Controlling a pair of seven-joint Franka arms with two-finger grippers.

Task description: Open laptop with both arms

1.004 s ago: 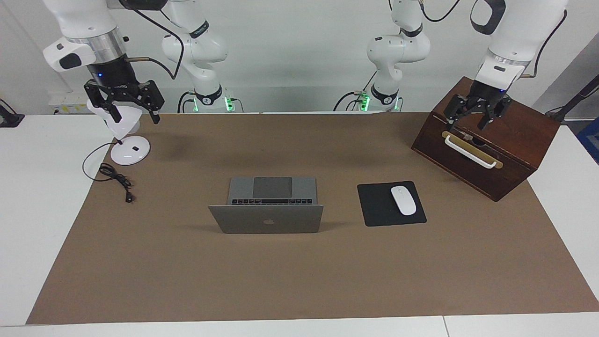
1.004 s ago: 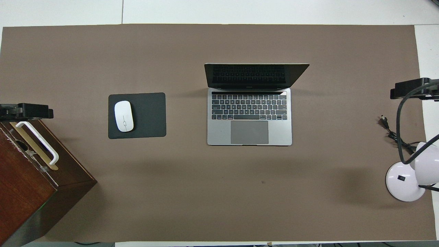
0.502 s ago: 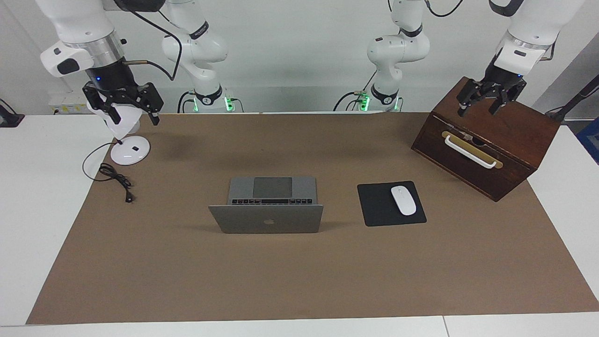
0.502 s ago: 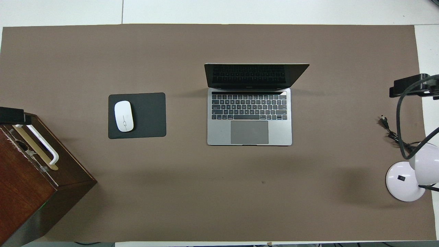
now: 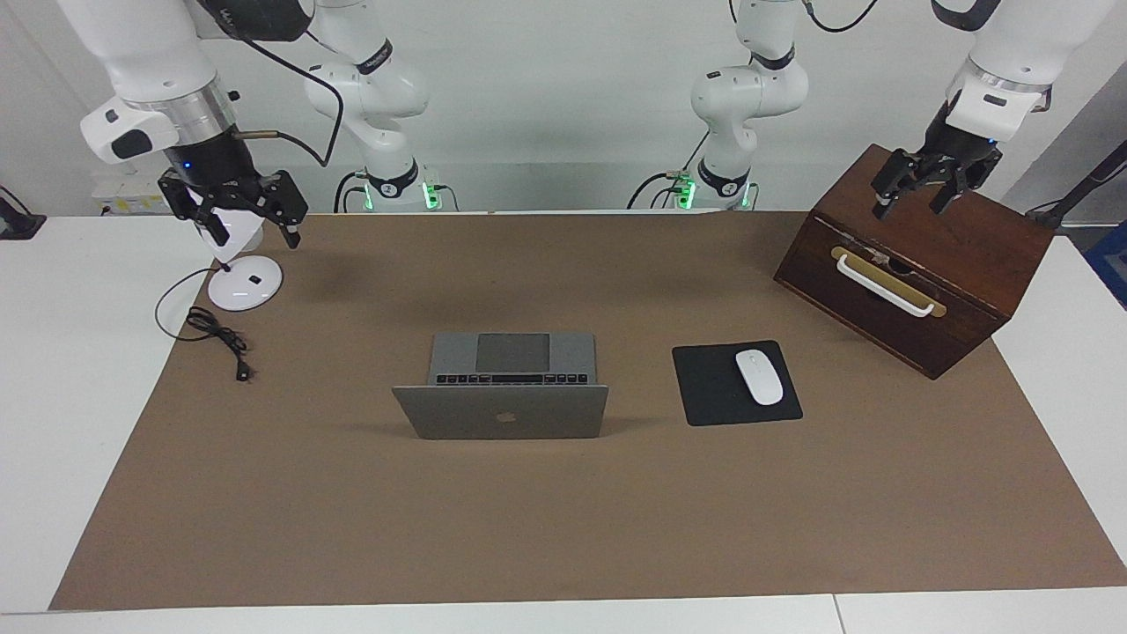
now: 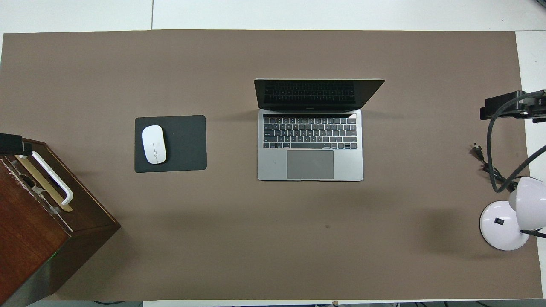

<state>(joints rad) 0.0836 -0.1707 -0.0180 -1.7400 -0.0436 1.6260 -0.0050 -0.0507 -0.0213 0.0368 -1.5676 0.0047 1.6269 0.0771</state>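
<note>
The silver-grey laptop (image 5: 502, 412) stands open in the middle of the brown mat, its lid upright with the apple logo facing away from the robots. The overhead view shows its dark keyboard and trackpad (image 6: 310, 145). My left gripper (image 5: 909, 210) is open and empty, up in the air over the wooden box; only its tip (image 6: 10, 143) shows in the overhead view. My right gripper (image 5: 254, 234) is open and empty, up beside the white desk lamp, and shows at the edge of the overhead view (image 6: 507, 107). Neither touches the laptop.
A dark wooden box (image 5: 916, 264) with a white handle stands at the left arm's end. A black mouse pad (image 5: 735, 383) with a white mouse (image 5: 759, 377) lies beside the laptop. A white desk lamp (image 5: 242, 282) and its cable (image 5: 216, 335) are at the right arm's end.
The left gripper has risen and moved back over the top of the wooden box. The right gripper has shifted slightly beside the lamp. The laptop has not moved.
</note>
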